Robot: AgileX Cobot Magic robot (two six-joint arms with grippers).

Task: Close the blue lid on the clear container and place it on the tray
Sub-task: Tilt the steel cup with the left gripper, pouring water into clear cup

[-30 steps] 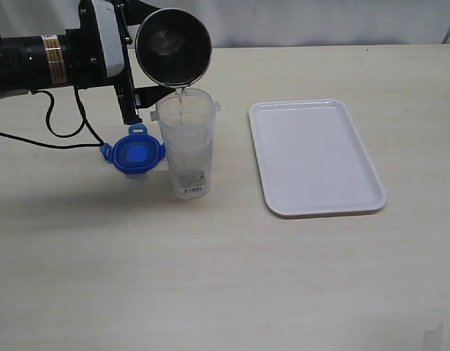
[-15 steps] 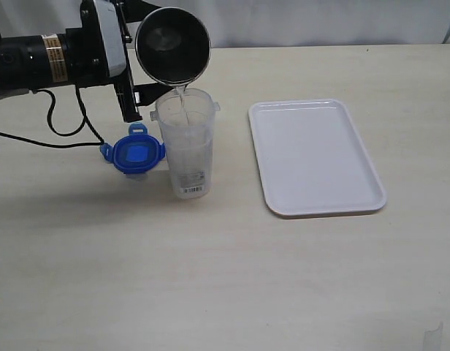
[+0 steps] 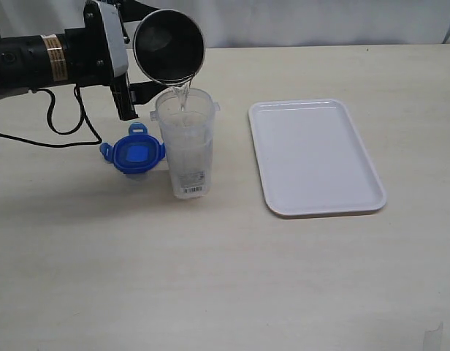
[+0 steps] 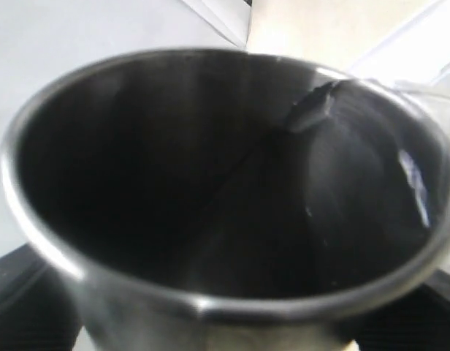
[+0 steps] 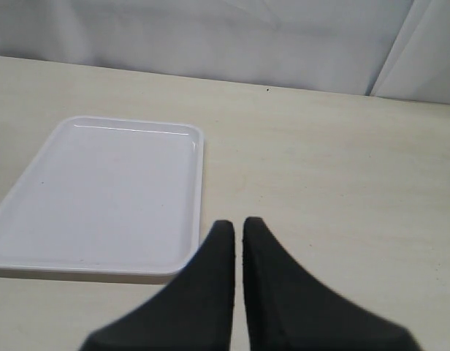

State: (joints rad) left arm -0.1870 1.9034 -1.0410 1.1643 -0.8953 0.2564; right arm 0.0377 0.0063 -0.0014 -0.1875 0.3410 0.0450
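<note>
The clear container stands upright and uncovered on the table, its barcode label near the base. The blue lid lies flat on the table just left of it, touching or nearly touching. My left gripper is shut on a steel cup, tilted over the container's mouth with a thin stream of water falling in. In the left wrist view the steel cup fills the picture. The white tray lies to the right, with nothing on it. My right gripper is shut on nothing, near the tray.
The left arm and its black cable stretch across the table's back left. A pale curtain hangs behind the table's far edge.
The steel cup has shifted slightly left and tipped a little more while water keeps pouring. Container, lid and tray have not moved.
</note>
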